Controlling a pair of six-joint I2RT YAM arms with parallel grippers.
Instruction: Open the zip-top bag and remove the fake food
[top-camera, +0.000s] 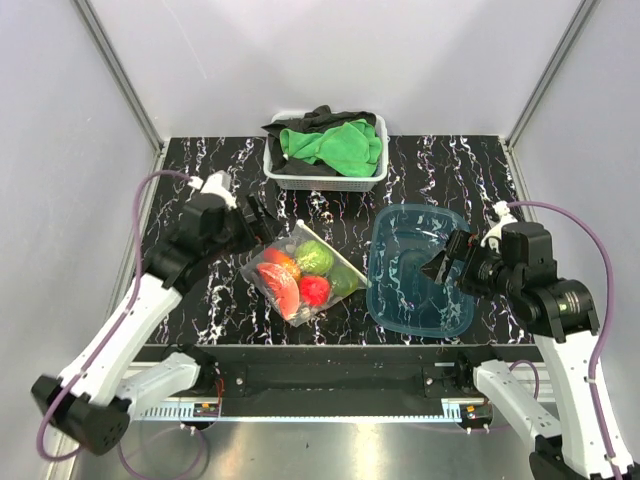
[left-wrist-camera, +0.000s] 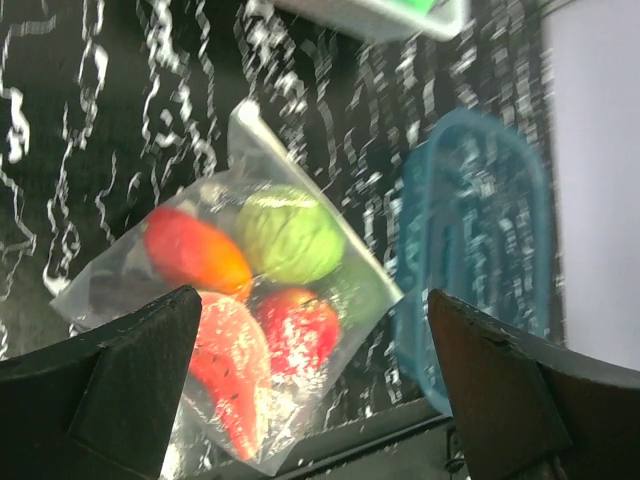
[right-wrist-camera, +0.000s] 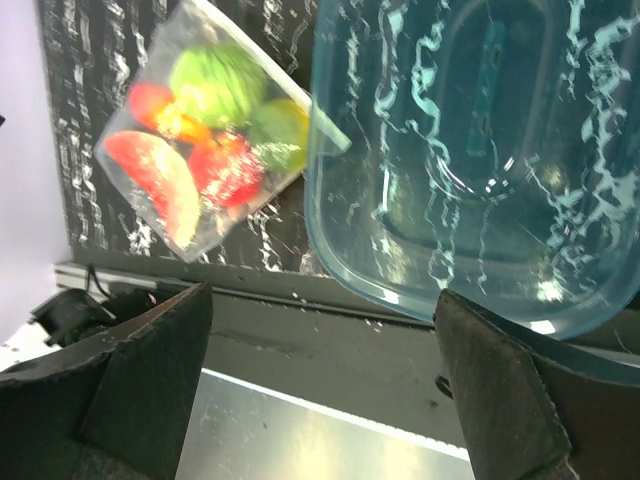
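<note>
Btwn L claw (top-camera: 258, 218) & R claw (top-camera: 442, 262): bag (top-camera: 299, 240) w/ fake food (top-camera: 318, 256) inside | both released, empty | tub (top-camera: 400, 310) below R claw

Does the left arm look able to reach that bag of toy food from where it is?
Probably yes: the left hand hangs open just beside the zip-top bag, with nothing between them.

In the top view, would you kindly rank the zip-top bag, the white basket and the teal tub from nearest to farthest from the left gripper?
From the left gripper:
1. zip-top bag, just to its right, toward the near edge.
2. white basket, farther back, at the table's rear edge.
3. teal tub, across on the right side of the table.
</note>
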